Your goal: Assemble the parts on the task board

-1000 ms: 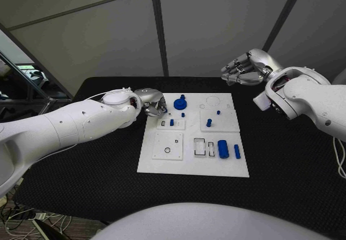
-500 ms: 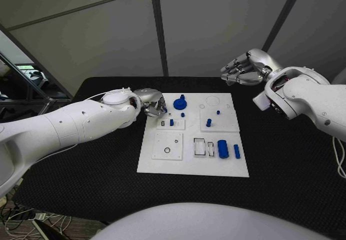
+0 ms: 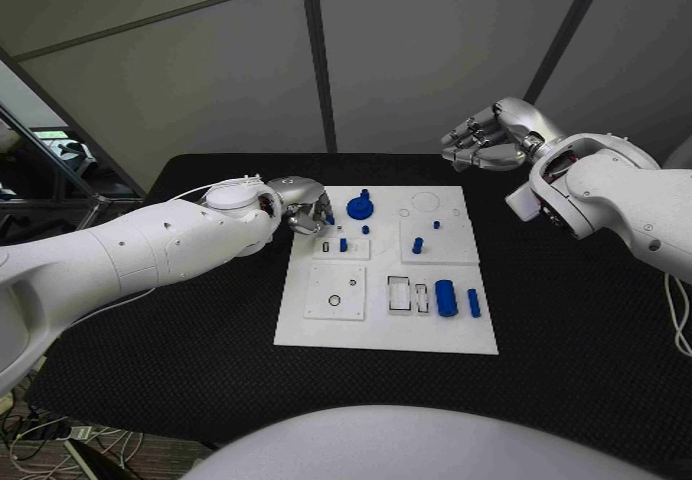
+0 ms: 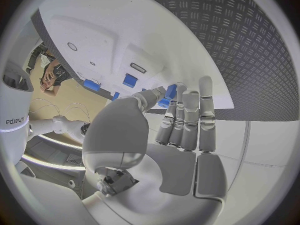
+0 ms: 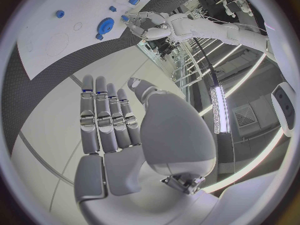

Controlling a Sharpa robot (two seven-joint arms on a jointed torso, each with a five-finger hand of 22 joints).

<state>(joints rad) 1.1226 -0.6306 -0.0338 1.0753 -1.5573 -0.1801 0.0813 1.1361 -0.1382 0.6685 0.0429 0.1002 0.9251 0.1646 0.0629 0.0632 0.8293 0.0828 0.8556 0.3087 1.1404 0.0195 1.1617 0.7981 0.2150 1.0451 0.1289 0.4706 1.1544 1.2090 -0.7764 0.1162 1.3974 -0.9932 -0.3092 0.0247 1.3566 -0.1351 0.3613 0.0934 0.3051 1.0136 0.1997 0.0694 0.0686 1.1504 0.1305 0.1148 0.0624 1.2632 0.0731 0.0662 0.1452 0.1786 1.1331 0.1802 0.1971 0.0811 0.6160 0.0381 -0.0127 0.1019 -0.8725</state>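
Overhead, smooth silver left hand (image 3: pixel 306 213) pinches small blue part (image 4: pixel 166 97) (cylindrical).

A black table (image 3: pixel 188 330) with a fine textured top carries everything. Lying flat in its middle is the white task board (image 3: pixel 325 330), a rectangular plate with its long side running from near to far. The board sits well in from the table's left and right edges, and its far end stops short of the table's far edge, leaving a dark strip there.
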